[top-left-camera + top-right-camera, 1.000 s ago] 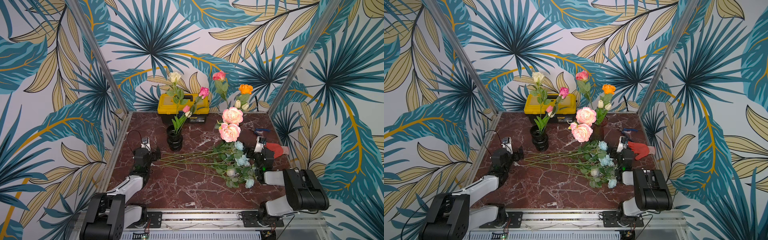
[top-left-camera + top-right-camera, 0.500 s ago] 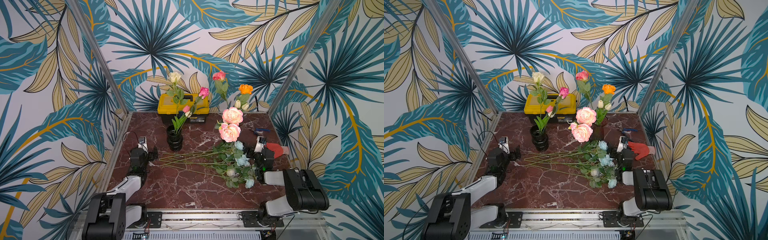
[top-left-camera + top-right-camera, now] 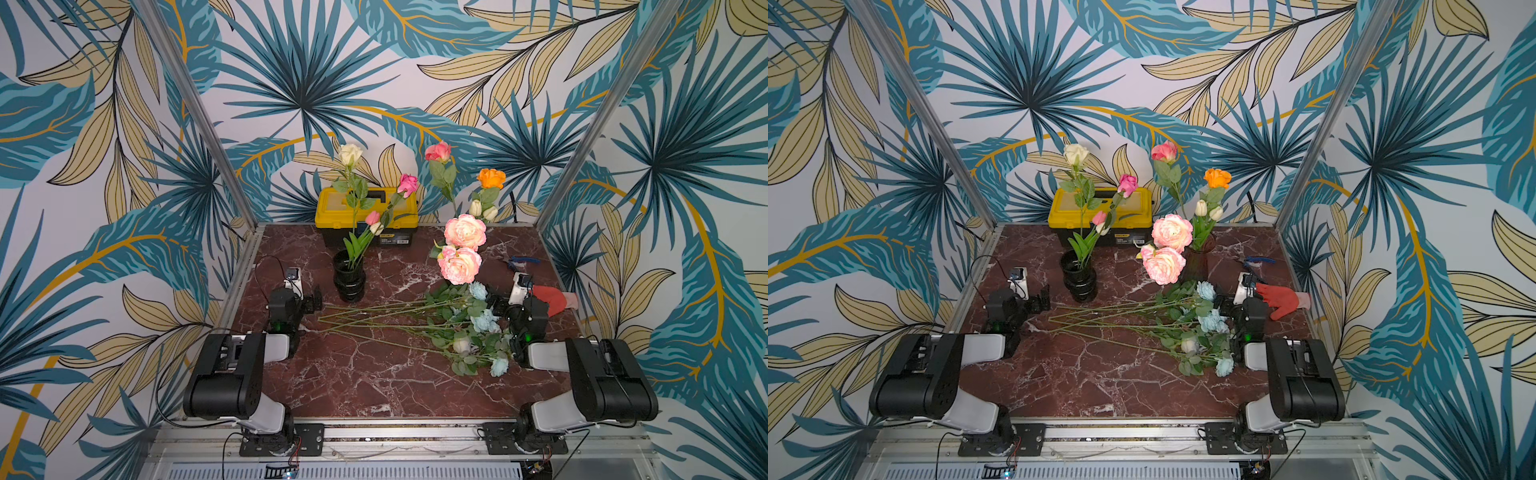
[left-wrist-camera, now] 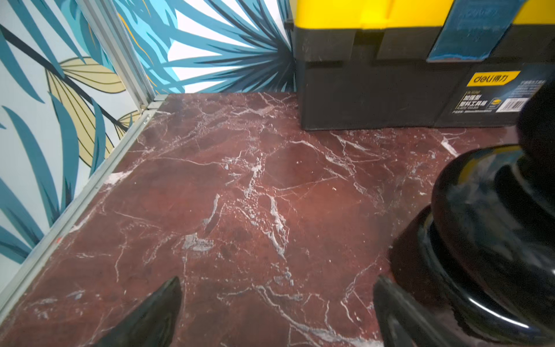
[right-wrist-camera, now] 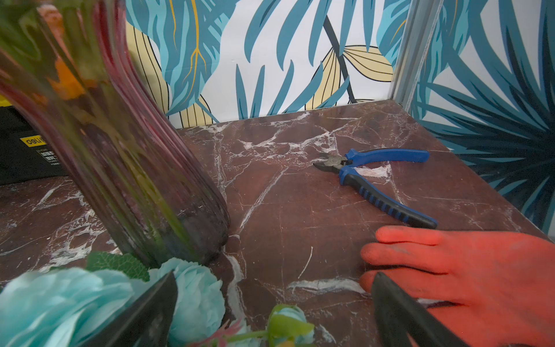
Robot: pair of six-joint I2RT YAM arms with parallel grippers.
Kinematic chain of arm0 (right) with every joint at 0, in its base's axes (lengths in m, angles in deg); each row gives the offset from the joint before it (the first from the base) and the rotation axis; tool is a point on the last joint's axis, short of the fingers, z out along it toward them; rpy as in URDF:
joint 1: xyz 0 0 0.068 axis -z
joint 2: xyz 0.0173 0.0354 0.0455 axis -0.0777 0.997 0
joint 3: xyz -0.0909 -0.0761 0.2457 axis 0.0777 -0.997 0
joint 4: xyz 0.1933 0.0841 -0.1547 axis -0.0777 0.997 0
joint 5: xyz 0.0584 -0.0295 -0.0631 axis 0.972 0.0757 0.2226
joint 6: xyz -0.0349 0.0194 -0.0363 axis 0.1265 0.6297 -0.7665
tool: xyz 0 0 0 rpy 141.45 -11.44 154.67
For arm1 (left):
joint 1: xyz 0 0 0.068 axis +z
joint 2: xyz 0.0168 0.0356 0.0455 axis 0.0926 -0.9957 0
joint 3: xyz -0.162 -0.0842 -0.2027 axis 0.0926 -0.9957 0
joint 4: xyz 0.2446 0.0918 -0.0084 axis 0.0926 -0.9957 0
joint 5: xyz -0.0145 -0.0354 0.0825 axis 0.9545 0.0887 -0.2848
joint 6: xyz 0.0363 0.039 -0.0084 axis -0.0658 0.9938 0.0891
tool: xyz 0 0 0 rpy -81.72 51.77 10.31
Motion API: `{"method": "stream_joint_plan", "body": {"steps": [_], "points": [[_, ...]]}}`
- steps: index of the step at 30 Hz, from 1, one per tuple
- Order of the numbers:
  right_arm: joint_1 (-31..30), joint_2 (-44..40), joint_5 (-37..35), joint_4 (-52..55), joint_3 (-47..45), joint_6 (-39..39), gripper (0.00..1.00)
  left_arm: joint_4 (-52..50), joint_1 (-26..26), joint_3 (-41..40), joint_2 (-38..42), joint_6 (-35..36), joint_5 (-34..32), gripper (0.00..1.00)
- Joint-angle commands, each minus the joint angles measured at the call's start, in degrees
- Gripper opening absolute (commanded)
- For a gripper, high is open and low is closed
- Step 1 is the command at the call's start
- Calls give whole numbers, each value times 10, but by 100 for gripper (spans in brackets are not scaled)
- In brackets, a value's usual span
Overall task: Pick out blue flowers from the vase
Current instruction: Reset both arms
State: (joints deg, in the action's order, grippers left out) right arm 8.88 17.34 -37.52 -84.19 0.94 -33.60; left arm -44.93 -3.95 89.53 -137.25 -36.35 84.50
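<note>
At centre-left in a top view, the left gripper (image 3: pixel 313 300) stands spread wide and empty beside the black vase (image 3: pixel 349 279). Right of centre, the blue flowers (image 3: pixel 484 322) lie flat on the marble table (image 3: pixel 374 374). Their blooms are next to the right gripper (image 3: pixel 494 300), which is equally wide and grips nothing.

Both arms are folded low, with the forearms stretched forward. The left arm (image 3: pixel 276 347) points its left tool (image 4: pixel 276 285) ahead, jaws spread wide and nothing between them. The right arm (image 3: pixel 544 355) mirrors it. The right tool (image 5: pixel 274 279) gapes equally wide, seemingly empty, though in both top views its fingertips are hard to make out.
</note>
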Motion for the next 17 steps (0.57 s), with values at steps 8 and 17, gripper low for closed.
{"method": "stream_joint_plan", "body": {"steps": [8,17], "points": [[1,3,-3,-3,3,-4,99,28,5,-3,1,-3,2,99],[1,3,-3,-3,4,-5,100,28,5,-2,1,-5,-5,99]]}}
